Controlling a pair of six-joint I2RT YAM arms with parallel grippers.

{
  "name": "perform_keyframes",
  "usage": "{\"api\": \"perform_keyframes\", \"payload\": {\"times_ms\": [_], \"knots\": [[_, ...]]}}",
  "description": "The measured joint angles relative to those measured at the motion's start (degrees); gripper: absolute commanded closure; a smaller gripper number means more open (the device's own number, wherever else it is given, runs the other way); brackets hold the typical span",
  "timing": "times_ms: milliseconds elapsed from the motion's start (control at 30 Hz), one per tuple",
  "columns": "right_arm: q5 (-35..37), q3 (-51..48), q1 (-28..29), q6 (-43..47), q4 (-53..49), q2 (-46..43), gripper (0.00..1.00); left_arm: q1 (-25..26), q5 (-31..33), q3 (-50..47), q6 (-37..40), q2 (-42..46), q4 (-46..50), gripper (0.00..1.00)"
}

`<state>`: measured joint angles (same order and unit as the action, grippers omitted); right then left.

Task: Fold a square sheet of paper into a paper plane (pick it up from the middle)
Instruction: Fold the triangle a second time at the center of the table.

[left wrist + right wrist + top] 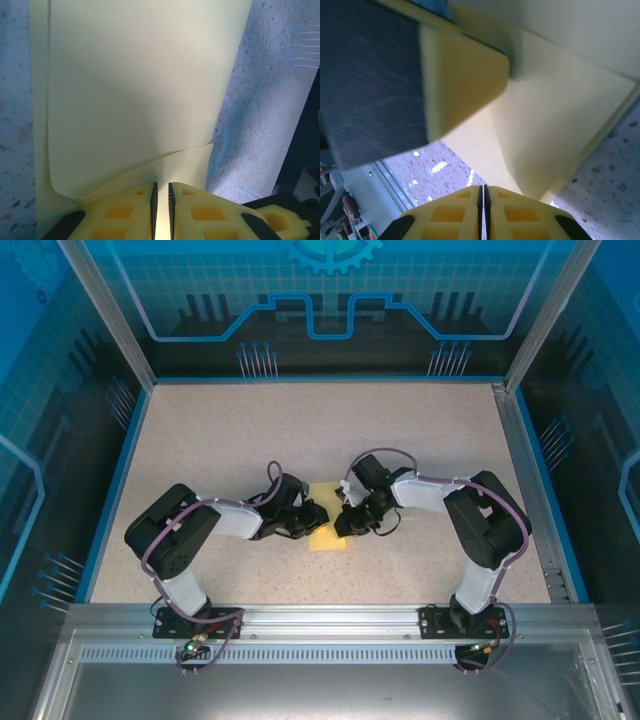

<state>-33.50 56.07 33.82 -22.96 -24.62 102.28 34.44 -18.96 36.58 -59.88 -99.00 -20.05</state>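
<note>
The yellow, partly folded sheet of paper sits at mid-frame on the tabletop, between the two hands; the left hand is slightly open by its curled edge; the right hand is pressed closed beside a fold, and whether it pinches paper I cannot tell.
</note>
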Motion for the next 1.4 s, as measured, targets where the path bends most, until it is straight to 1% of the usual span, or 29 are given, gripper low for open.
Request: {"api": "perform_keyframes", "payload": {"times_ms": [133, 400, 867, 1233, 1400], "knots": [[0.0, 1.9, 0.6, -1.3, 0.6, 1.1, 0.87, 0.0, 0.0, 0.0, 0.0, 0.0, 0.0, 0.81], [0.9, 2.5, 1.3, -2.5, 1.3, 6.5, 0.86, 0.0, 0.0, 0.0, 0.0, 0.1, 0.2, 0.81], [0.0, -0.3, 1.0, -2.1, 1.2, 4.0, 0.86, 0.0, 0.1, 0.0, 0.0, 0.1, 0.2, 0.81], [-1.8, -2.4, -0.3, -1.0, 3.5, 4.0, 0.87, 0.0, 0.1, 0.1, 0.0, 0.1, 0.3, 0.81], [-1.7, -4.4, -1.0, -0.4, 3.2, 2.3, 0.88, 0.0, 0.1, 0.3, 0.2, 0.1, 0.7, 0.81]]}}
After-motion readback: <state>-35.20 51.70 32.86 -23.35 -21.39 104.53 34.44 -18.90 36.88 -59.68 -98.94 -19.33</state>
